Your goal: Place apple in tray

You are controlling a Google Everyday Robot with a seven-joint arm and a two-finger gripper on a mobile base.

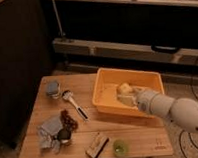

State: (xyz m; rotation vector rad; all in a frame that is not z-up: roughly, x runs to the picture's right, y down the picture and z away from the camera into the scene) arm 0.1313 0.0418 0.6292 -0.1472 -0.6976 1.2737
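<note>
The tray (pixel 106 100) is a large orange-yellow bin on the right half of the wooden table. My gripper (pixel 125 93) reaches in from the right on a white arm (pixel 169 110) and hangs over the inside of the tray. It is shut on the apple (pixel 124 87), a small pale yellowish fruit that shows at the gripper's tip, above the tray's floor near its middle.
On the table (pixel 146 141) left of the tray lie a white-handled brush (pixel 74 104), a small grey can (pixel 53 88), dark red grapes (pixel 68 119), a dark green fruit (pixel 63 135) on a blue cloth (pixel 46 131), a wooden block (pixel 97 143) and a small green cup (pixel 120 147). Dark shelving stands behind.
</note>
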